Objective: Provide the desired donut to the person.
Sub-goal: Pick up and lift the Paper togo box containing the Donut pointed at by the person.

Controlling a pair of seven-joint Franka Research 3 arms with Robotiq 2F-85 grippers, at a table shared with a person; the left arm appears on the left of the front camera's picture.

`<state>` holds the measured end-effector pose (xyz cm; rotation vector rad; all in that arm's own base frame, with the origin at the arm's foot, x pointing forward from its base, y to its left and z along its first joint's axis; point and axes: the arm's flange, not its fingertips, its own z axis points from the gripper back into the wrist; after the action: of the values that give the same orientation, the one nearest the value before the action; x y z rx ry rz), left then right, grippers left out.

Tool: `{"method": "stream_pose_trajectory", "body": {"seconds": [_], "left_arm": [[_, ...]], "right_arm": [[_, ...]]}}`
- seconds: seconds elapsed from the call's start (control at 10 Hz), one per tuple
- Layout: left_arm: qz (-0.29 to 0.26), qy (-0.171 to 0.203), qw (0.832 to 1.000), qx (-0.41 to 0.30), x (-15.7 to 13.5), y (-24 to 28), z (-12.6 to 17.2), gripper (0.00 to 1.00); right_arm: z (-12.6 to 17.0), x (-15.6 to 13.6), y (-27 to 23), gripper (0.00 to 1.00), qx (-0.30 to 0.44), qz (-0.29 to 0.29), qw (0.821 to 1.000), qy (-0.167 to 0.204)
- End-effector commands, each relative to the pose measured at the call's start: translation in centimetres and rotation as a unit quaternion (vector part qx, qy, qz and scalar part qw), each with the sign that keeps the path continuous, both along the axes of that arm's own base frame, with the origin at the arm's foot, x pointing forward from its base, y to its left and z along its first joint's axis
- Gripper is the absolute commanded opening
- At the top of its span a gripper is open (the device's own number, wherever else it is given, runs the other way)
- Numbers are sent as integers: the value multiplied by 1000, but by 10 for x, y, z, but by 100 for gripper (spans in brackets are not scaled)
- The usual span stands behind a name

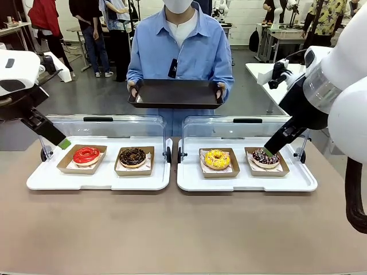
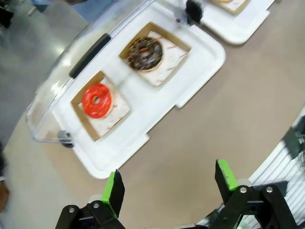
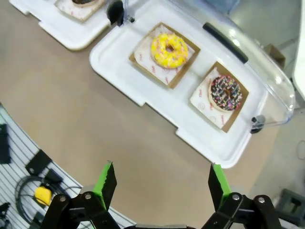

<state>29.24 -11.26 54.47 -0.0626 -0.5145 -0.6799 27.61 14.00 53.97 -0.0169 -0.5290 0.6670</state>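
Four donuts lie on a brown worktop [image 1: 183,229], each on paper in a brown card holder [image 1: 65,165]. The left white tray [image 1: 97,179] carries a red donut [image 1: 86,154] toward its left end and a chocolate donut [image 1: 132,156] toward its right end. The right white tray [image 1: 246,181] carries a yellow donut [image 1: 217,158] toward its left end and a sprinkled donut [image 1: 265,157] toward its right end. Clear lids [image 1: 123,127] stand open along both trays' far edges. Beyond the worktop's far edge, the person [image 1: 180,48] holds a black tray [image 1: 175,94] in both hands. The left gripper [image 2: 169,177] hangs above the worktop near the left tray's left end, fingers apart, gripping nothing. The right gripper [image 3: 162,171] hangs above the right tray's side, likewise spread and gripping nothing.
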Motion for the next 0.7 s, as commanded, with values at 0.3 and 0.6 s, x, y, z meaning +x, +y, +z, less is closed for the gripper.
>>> {"method": "stream_pose_trajectory", "body": {"seconds": [0.3, 0.6], "left_arm": [[-22, 137, 920, -367, 39, 86, -1, 100], [-41, 126, 926, -353, 48, 117, 0, 100]], "right_arm": [[-13, 33, -149, 100, 374, 33, 924, 70], [-15, 17, -175, 100, 358, 40, 932, 43]]}}
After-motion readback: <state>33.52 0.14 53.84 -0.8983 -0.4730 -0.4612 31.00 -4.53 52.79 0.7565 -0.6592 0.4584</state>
